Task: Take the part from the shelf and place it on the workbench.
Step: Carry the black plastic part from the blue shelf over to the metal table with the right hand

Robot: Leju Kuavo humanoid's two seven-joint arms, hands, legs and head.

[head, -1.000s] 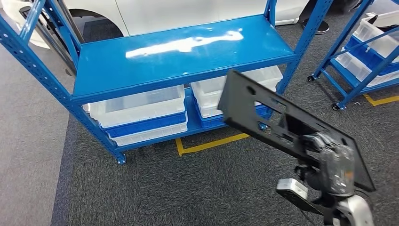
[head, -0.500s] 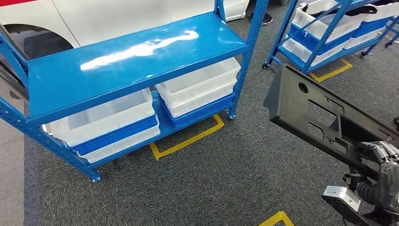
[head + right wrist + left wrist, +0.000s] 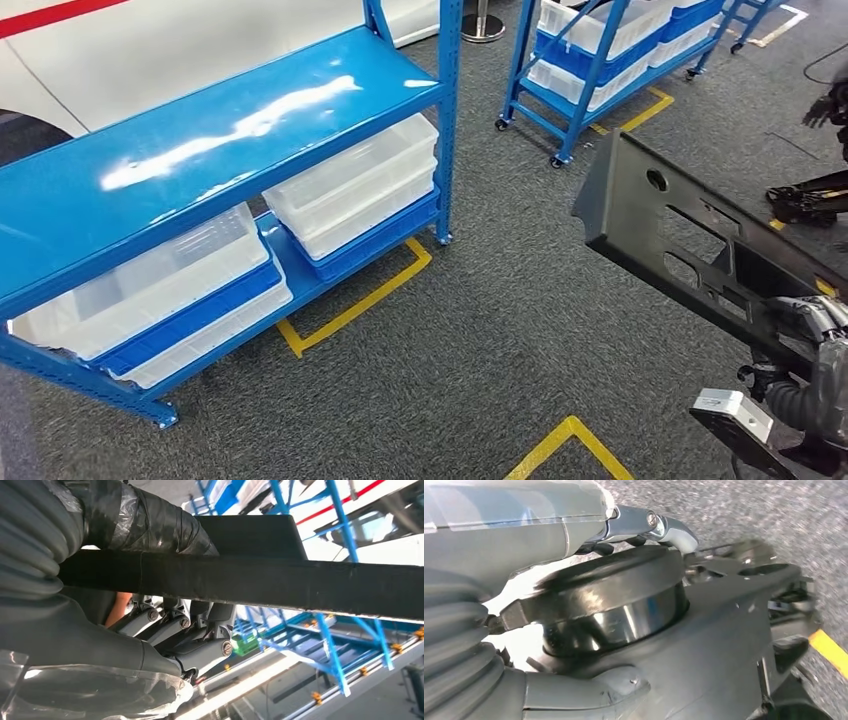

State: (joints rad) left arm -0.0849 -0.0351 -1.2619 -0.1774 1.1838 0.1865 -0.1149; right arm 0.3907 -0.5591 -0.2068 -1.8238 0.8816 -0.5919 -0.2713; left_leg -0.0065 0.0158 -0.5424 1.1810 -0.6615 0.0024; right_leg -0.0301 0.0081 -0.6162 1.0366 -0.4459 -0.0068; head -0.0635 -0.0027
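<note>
The part [image 3: 650, 215] is a flat black plastic panel with several cut-outs and a round hole. It is up in the air on the right of the head view, tilted, over the carpet. My right hand [image 3: 815, 330] grips its near edge. In the right wrist view the part's thin edge [image 3: 300, 582] runs across the picture, with the taped thumb [image 3: 145, 522] on one side and the fingers [image 3: 200, 652] curled against the other. My left hand [image 3: 524, 530] hangs with nothing in it, fingers and thumb [image 3: 589, 695] apart. The blue shelf [image 3: 200, 140] stands to the left, its top board bare.
White and blue bins [image 3: 350, 185] sit on the shelf's lower level. A second blue rack on wheels [image 3: 600, 60] with bins stands behind. Yellow tape [image 3: 350, 305] marks the grey carpet. Dark equipment [image 3: 810, 200] lies at the right edge.
The camera has turned right: the shelf has slid left in the picture and the wheeled rack has come in. The part stays in my right hand.
</note>
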